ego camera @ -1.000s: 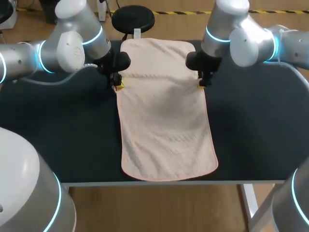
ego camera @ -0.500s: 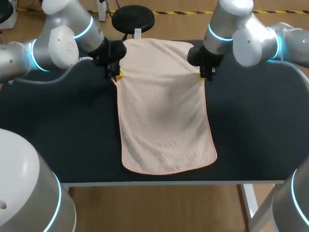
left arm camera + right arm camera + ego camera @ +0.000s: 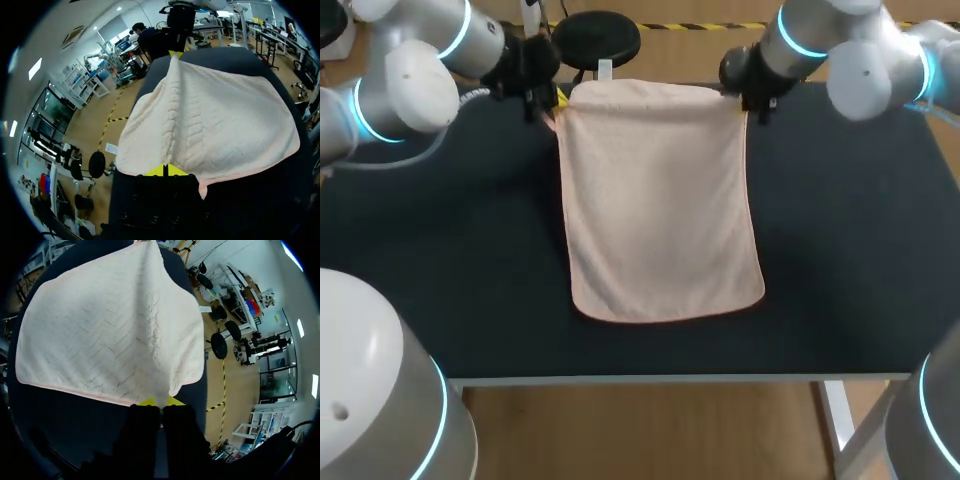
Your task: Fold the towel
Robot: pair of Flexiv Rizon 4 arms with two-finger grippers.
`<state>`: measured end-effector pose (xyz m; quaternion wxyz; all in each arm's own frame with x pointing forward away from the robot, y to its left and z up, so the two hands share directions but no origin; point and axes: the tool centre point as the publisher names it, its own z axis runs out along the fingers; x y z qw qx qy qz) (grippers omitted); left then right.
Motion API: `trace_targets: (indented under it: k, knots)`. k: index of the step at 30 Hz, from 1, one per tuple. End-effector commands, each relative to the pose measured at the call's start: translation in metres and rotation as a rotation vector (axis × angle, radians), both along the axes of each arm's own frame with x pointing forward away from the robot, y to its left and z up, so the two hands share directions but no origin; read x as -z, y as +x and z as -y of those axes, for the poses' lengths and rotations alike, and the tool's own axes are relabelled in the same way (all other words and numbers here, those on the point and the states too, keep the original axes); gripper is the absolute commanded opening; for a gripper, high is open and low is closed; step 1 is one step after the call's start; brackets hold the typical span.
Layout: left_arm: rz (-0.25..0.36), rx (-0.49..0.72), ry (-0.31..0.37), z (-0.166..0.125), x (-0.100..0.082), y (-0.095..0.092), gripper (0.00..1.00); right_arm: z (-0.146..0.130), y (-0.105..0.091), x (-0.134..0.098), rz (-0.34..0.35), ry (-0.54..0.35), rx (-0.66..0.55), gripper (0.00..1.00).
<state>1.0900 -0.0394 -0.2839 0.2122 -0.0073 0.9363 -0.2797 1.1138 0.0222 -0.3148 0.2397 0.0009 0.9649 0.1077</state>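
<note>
Head view: a pale peach towel is being lifted off the dark surface. It reaches from the upper middle of the frame to just below the centre, where its near edge ends in rounded corners. The left arm comes in from the upper left, and the left jaws sit at the towel's left side edge, in from the far corner. The right arm comes in from the upper right, and the right jaws sit at the right side edge, in from the far corner. Between the jaws a raised fold of the towel runs straight across, close to the far edge of the surface

Left wrist view: the left jaws are closed to a narrow slit on a side edge of the towel, with the cloth pinched between the yellow fingertips. A taut ridge of cloth runs straight ahead from them to the right arm, whose jaws grip the opposite side edge. The rest of the towel spreads to both sides of that ridge, over the surface

Right wrist view: the right jaws are closed on a side edge of the towel, and the yellow fingertips show just under the cloth. A ridge of cloth runs ahead from them to the opposite side edge, and the towel fans out beside it over the dark surface
</note>
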Motion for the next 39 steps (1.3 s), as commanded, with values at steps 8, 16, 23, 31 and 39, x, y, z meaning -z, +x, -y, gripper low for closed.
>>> trace_targets:
  k: [8, 16, 23, 31, 39]
  knots:
    - [0.203, -0.076, -0.056, -0.021, -0.088, 0.025, 0.00, 0.012, 0.009, -0.122, 0.185, 0.121, -0.002, 0.00]
    - [0.337, -0.144, -0.066, -0.025, -0.131, 0.060, 0.00, 0.011, 0.038, -0.173, 0.304, 0.164, -0.020, 0.00]
    - [0.457, -0.198, -0.097, -0.031, -0.180, 0.084, 0.00, 0.004, 0.059, -0.204, 0.372, 0.194, -0.046, 0.00]
    - [0.581, -0.240, -0.103, -0.042, -0.232, 0.101, 0.00, -0.010, 0.085, -0.249, 0.478, 0.210, -0.080, 0.00]
    - [0.659, -0.253, -0.102, -0.047, -0.267, 0.098, 0.00, -0.016, 0.087, -0.286, 0.573, 0.237, -0.103, 0.00]
